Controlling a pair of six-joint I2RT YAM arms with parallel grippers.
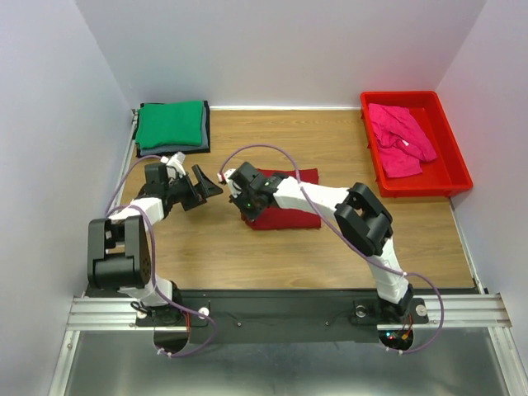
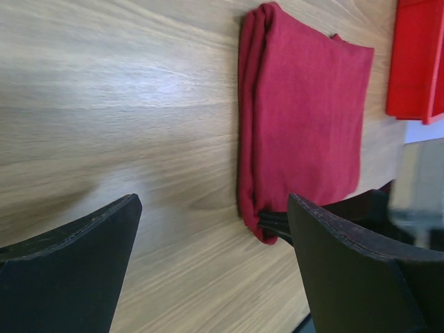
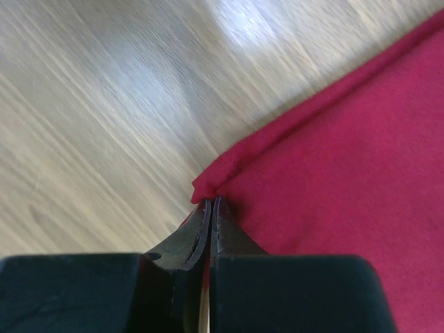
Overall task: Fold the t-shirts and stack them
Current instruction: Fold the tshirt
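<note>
Pinching a corner of the folded maroon t-shirt (image 3: pixel 333 173) with my right gripper (image 3: pixel 210 202), jaws pressed together on cloth right at the tips. My left gripper (image 2: pixel 214 208) gapes wide, empty, with the shirt's folded edge just ahead of it. Step, as I judge it: moving this one to the stack. Next: lift without unfolding, over to the green t-shirt (image 1: pixel 169 124) beyond my left gripper, atop the dark grey t-shirt (image 1: pixel 173 152)

Four t-shirts: maroon (image 1: pixel 285 216), green (image 1: pixel 169 124), grey (image 1: pixel 177 151), pink (image 1: pixel 400 139); one tray (image 1: pixel 425 188).

So the maroon tee (image 1: pixel 285 219) sits folded mid-table, green tee (image 1: pixel 169 124) folded atop the grey tee (image 1: pixel 175 152) back left, pink tee (image 1: pixel 400 139) crumpled back right.
</note>
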